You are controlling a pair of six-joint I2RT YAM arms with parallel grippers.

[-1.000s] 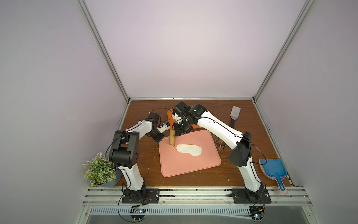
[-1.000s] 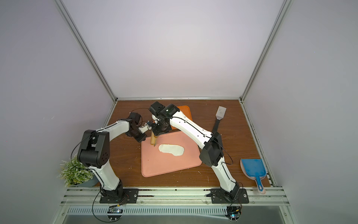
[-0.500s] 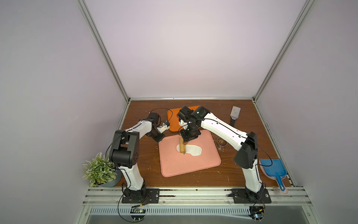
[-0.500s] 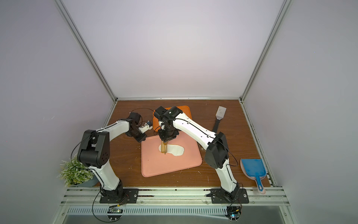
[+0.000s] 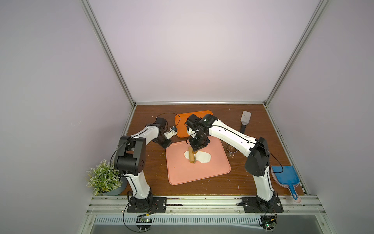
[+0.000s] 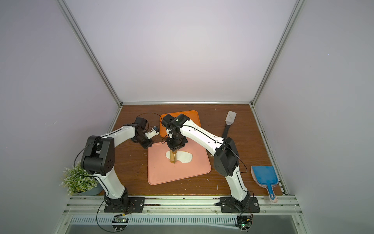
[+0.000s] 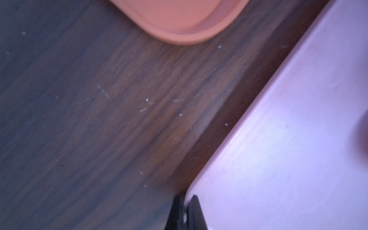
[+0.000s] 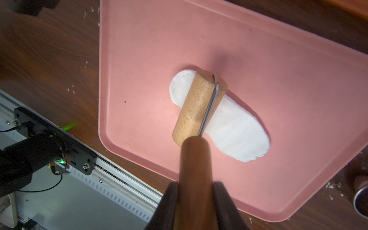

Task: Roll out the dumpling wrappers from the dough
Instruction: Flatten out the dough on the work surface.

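A white dough sheet point(image 5: 203, 158) point(image 6: 185, 158) point(image 8: 235, 129) lies flat on the pink mat point(image 5: 198, 174) point(image 6: 178, 174) point(image 8: 139, 59). A rolling pin's pale wooden roller point(image 5: 191, 157) point(image 6: 172, 158) point(image 8: 196, 107) rests across the sheet's left end. My right gripper point(image 5: 196, 151) point(image 8: 195, 185) is shut on its dark handle point(image 8: 195, 159). At the mat's far left corner, my left gripper point(image 5: 167, 144) point(image 6: 147, 144) point(image 7: 185, 197) is shut, pinching the mat point(image 7: 278, 159) edge. No dumpling wrappers are in view.
An orange tray point(image 5: 182, 123) point(image 7: 179, 20) lies behind the mat. A metal ring cutter point(image 5: 231, 149) point(image 8: 361, 199) sits right of the mat, under my right arm. A scraper point(image 5: 245, 119) lies far right, a blue dustpan point(image 5: 285, 175) near right, a potted plant point(image 5: 103, 179) near left.
My right arm carried the rolling pin from the mat's far left corner toward the front and right, onto the dough's left end. The left arm stayed put.
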